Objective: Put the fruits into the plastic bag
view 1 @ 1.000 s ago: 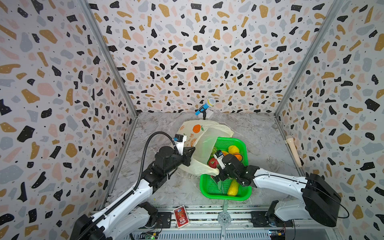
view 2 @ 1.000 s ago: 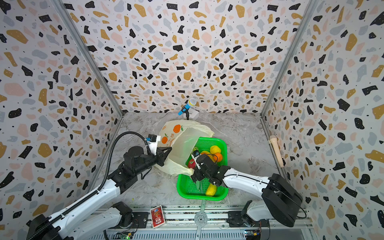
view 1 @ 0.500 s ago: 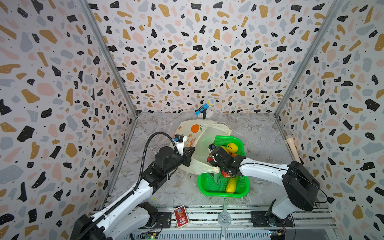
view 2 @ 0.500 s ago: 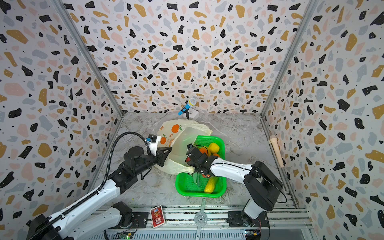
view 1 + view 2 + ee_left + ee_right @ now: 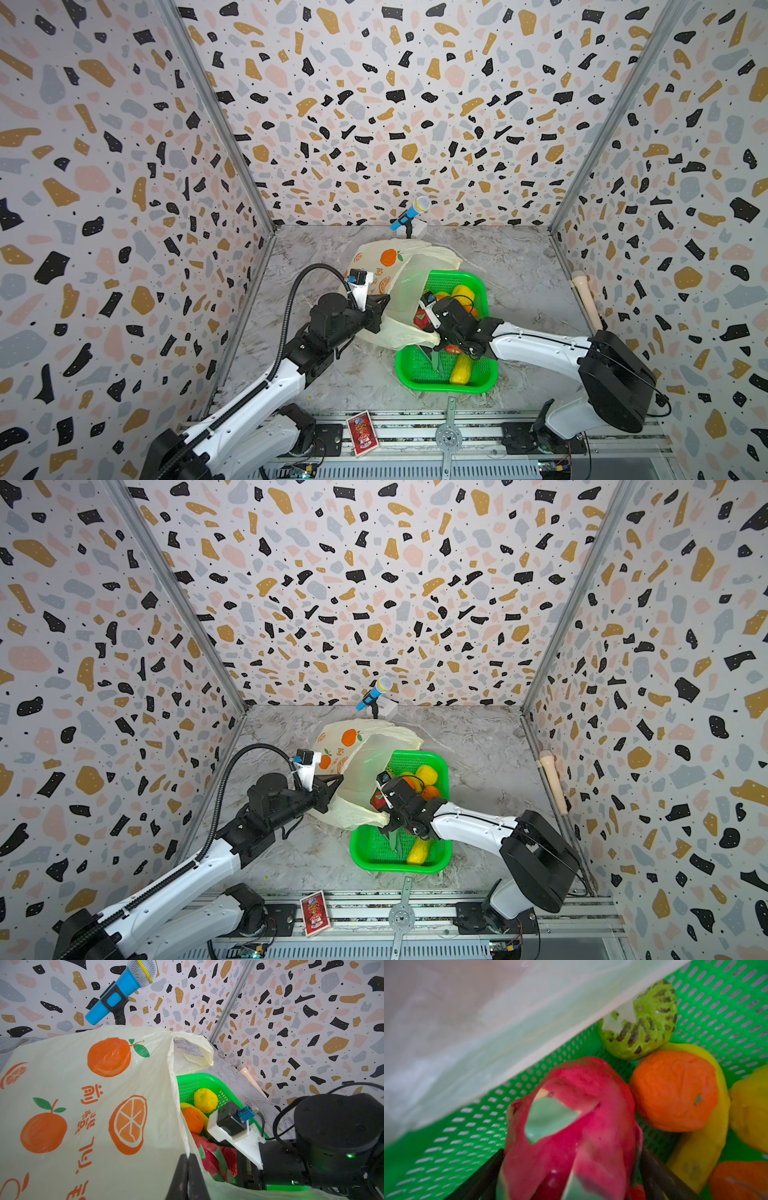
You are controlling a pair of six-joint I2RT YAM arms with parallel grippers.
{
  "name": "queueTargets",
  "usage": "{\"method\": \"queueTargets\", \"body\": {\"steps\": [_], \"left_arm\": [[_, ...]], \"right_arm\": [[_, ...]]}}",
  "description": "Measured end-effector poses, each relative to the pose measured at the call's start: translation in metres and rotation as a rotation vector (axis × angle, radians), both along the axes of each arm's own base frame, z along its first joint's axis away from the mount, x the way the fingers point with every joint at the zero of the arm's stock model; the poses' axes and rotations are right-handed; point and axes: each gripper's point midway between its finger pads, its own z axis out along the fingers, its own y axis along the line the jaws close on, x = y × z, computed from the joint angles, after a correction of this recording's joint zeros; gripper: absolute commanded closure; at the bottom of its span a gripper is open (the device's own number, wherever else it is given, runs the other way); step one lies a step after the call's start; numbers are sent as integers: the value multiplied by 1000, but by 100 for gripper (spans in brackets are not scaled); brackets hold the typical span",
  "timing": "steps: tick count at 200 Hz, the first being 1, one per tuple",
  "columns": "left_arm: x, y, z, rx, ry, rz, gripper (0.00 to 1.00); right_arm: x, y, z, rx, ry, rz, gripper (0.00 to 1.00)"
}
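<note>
Right gripper (image 5: pixel 571 1152) has reached the glossy, scaly dragon fruit (image 5: pixel 571 1105), jaws wide astride it. Left gripper (image 5: pixel 188 1159) pinches the thin, crinkly bag (image 5: pixel 83 1084).

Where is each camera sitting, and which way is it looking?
Both top views: high in front, looking down at the table; left arm and right arm show.
Left wrist: on the left arm, looking along the left gripper pinching the plastic bag.
Right wrist: looking into the green basket; right gripper straddles the dragon fruit.
Shared: both wrist views show the dragon fruit and an orange.
</note>
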Motion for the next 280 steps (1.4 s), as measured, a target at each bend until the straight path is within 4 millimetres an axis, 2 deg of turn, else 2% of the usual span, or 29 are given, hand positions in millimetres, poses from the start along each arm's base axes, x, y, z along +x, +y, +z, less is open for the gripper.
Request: {"method": "queueTargets", "body": {"steps": [25, 52, 70, 76, 89, 98, 115, 125, 155, 191, 245, 280], "left_arm": [[0, 0, 0, 0, 0, 0, 100], [0, 0, 0, 0, 0, 0, 100], [0, 0, 0, 0, 0, 0, 100], [0, 0, 0, 0, 0, 0, 100], [0, 0, 0, 0, 0, 0, 100], [0, 0, 0, 0, 0, 0, 100], [0, 0, 0, 0, 0, 0, 100], [0, 0, 0, 0, 1, 0, 100], [1, 0, -2, 2, 5, 0, 100], [1, -1, -3, 5, 7, -1, 100], [1, -1, -5, 9, 12, -4, 100], [1, -2, -5, 10, 14, -8, 100]], "right_arm": [[-3, -12, 23, 84, -20, 6, 84], [11, -26, 61, 195, -79, -30, 84], [20, -36, 76, 241, -99, -54, 80], [21, -38, 78, 251, -98, -57, 73], [21, -38, 79, 263, -91, -44, 45], [18, -36, 78, 268, -76, -25, 31], [11, -30, 74, 273, -47, 13, 15], [7, -26, 70, 277, -26, 32, 0], [-5, -13, 55, 254, 23, 80, 1], [-14, -6, 22, 178, 97, 93, 1], [2, -5, 1, 35, 139, 8, 1], [9, 2, -3, -58, 141, -21, 1]]}}
